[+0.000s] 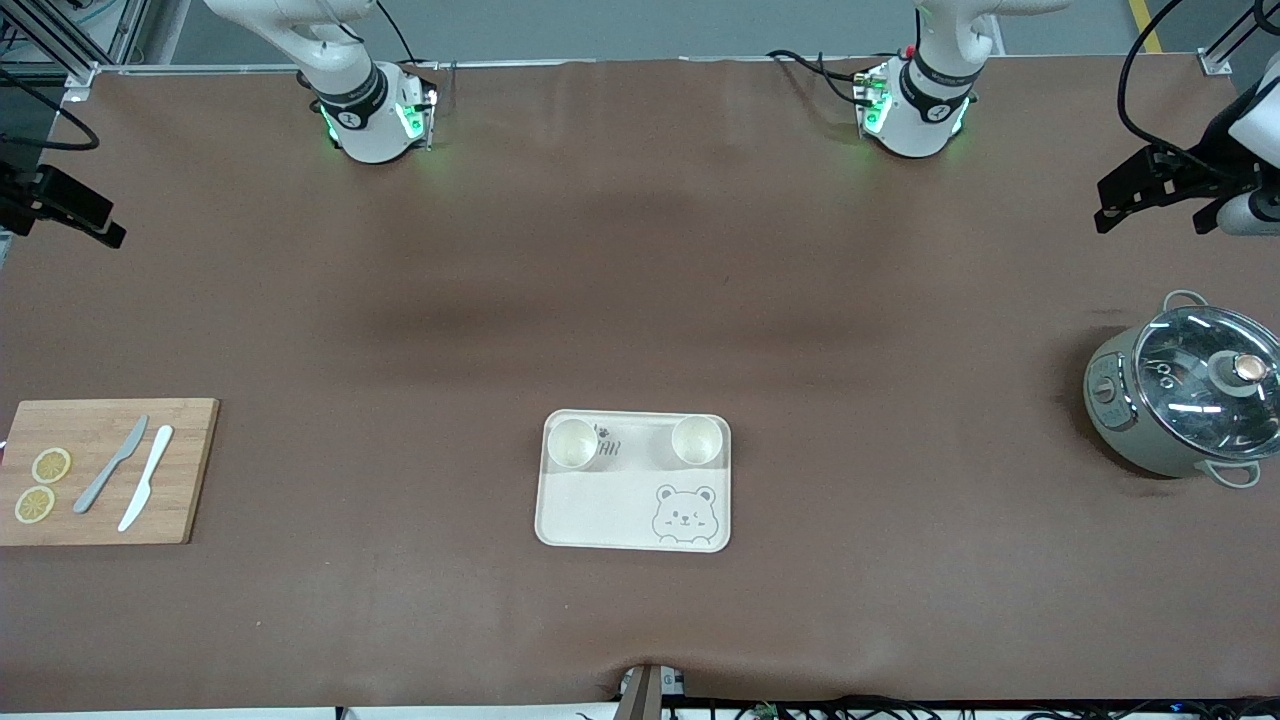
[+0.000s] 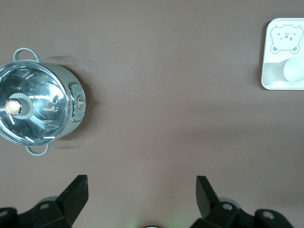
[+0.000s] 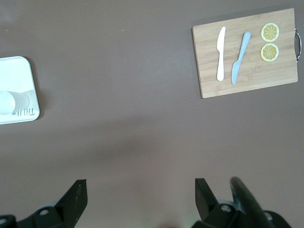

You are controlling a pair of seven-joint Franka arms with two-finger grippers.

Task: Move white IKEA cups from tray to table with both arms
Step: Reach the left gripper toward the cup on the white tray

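Two white cups stand upright on the cream bear tray [image 1: 600, 515], along its edge farthest from the front camera. One cup [image 1: 573, 443] is toward the right arm's end, the other cup [image 1: 697, 440] toward the left arm's end. Both grippers show in the front view. My left gripper [image 2: 141, 190] is open and empty, high over bare table between the pot and the tray; one cup [image 2: 294, 70] shows at the edge of its view. My right gripper [image 3: 140, 192] is open and empty, high over bare table between the tray and the cutting board; one cup [image 3: 8, 102] shows there.
A lidded grey-green pot [image 1: 1185, 395] stands at the left arm's end. A wooden cutting board [image 1: 105, 470] with two knives and two lemon slices lies at the right arm's end. My black grippers [image 1: 1165, 185] stick in at both table ends.
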